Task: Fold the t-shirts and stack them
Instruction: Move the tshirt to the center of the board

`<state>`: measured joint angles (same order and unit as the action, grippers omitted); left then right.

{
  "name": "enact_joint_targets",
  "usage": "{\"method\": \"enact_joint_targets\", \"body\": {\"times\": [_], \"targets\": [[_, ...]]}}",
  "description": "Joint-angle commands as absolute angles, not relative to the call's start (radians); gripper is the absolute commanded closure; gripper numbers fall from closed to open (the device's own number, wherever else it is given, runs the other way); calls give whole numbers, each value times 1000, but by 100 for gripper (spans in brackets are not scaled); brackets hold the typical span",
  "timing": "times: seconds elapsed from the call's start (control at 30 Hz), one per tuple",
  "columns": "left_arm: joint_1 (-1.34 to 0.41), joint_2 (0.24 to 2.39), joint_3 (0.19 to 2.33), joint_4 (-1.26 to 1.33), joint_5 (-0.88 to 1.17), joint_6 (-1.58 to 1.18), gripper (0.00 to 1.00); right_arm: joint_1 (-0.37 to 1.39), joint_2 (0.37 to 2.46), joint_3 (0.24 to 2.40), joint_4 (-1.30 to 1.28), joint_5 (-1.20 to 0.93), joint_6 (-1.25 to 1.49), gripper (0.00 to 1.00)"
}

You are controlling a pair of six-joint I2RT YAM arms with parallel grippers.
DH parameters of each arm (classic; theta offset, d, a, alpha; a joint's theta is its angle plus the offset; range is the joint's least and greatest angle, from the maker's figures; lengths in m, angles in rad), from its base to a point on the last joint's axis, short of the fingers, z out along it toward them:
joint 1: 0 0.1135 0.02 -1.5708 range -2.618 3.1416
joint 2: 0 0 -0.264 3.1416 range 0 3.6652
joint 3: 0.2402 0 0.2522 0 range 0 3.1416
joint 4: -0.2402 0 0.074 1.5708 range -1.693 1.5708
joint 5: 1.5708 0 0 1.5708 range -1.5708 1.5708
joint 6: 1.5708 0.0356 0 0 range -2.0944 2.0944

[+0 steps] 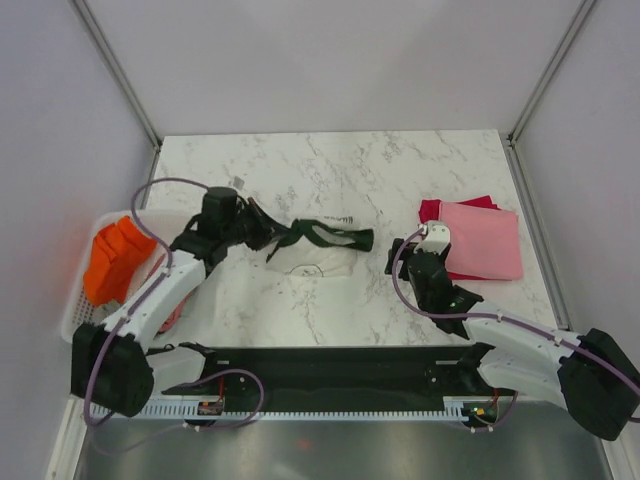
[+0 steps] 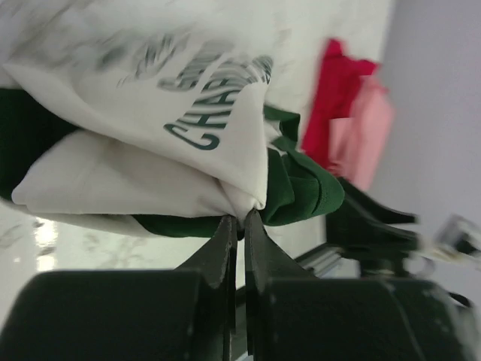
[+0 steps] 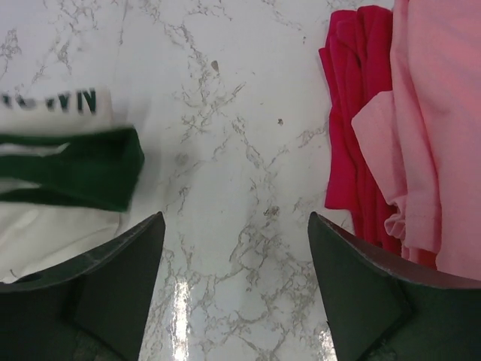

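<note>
Near the middle of the marble table (image 1: 330, 170), a little to the left: cream t-shirt (image 1: 318, 248) with dark green sleeves and dark printed lettering, bunched up and partly lifted off the surface. Left gripper (image 2: 239, 219) reaching in from the left side, fingers pressed together on a gathered fold of that cream cloth, one green sleeve bulging just to the right of the pinch. Right gripper (image 3: 234, 219) low over bare marble between the cream t-shirt and the stack at the right, fingers spread wide, gripping nothing, apart from both. Toward the right edge of the table: folded pink t-shirt (image 1: 487, 243) lying on top of a crimson t-shirt (image 1: 431, 209), crimson edge showing along its left and far sides. At the left edge: white slatted basket (image 1: 72, 318) with a crumpled orange t-shirt (image 1: 113, 262) inside, rising above the rim. Under the left arm, a pinkish patch in the basket, perhaps another garment, too hidden to tell.
</note>
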<state>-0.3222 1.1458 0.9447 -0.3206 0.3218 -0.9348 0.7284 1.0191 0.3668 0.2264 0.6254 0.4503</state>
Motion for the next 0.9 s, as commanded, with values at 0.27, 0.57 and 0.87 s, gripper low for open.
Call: {"method": "enact_joint_targets", "body": {"times": [0.27,0.57,0.87], "targets": [[-321,1344,686,60,460,-785,98,640,1215,489,152,516,480,55],[-321,1129,517,149,189,-663,82,448,1382,636,-54,360,505,90],[-321,1020,442,187,132,-655,28,319,1502,730,-156,318,495,91]]}}
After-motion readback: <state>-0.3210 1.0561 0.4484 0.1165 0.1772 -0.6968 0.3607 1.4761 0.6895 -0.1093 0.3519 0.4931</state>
